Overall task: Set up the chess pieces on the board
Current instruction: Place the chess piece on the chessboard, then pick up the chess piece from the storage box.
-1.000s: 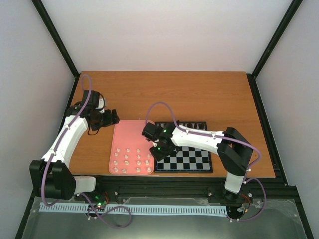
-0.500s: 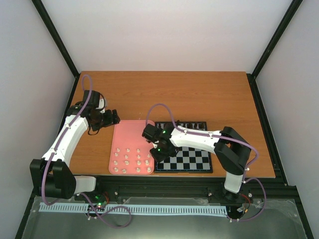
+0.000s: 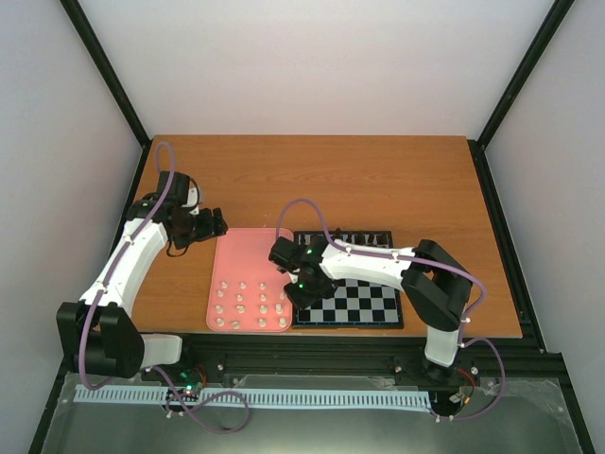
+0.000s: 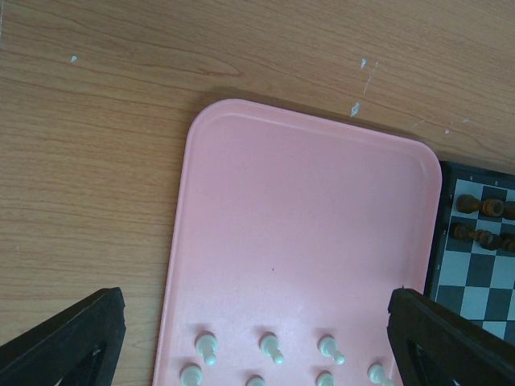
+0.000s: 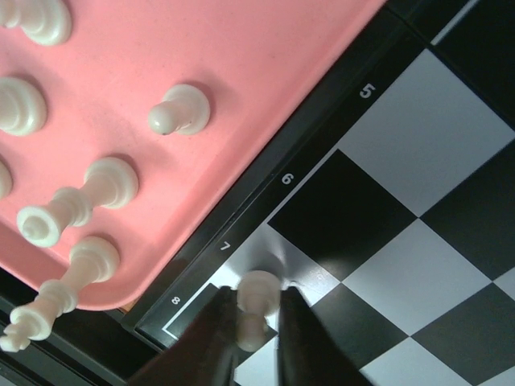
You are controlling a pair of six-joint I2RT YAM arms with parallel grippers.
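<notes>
- One cream piece (image 5: 259,291) stands on the board (image 5: 402,145), on a pale square of the edge column beside rim mark 7. It looks upright as far as the right wrist view shows.
- The right gripper (image 5: 257,322) straddles this piece, with one finger close on each side. It cannot be told from the views whether the pads are pressing the piece or have just let go.
- Change over the last second: in the top view the right arm's elbow has shifted slightly to the left. Its gripper end stays over the near-left corner of the board. The left arm has not moved.
- The left gripper (image 4: 256,301) hangs over the far part of the pink tray (image 4: 306,201). Its jaws are spread wide with nothing between them.
- The remaining chess pieces (image 5: 179,111) rest in rows on the near part of the tray. Dark pieces (image 4: 481,207) occupy the far rows of the board.
- Meaning for the task: this placement appears to be at the release stage, and most of the cream set is not yet on the board. The next move calls for a straight upward withdrawal, because the fingers are close enough to tip the piece.
</notes>
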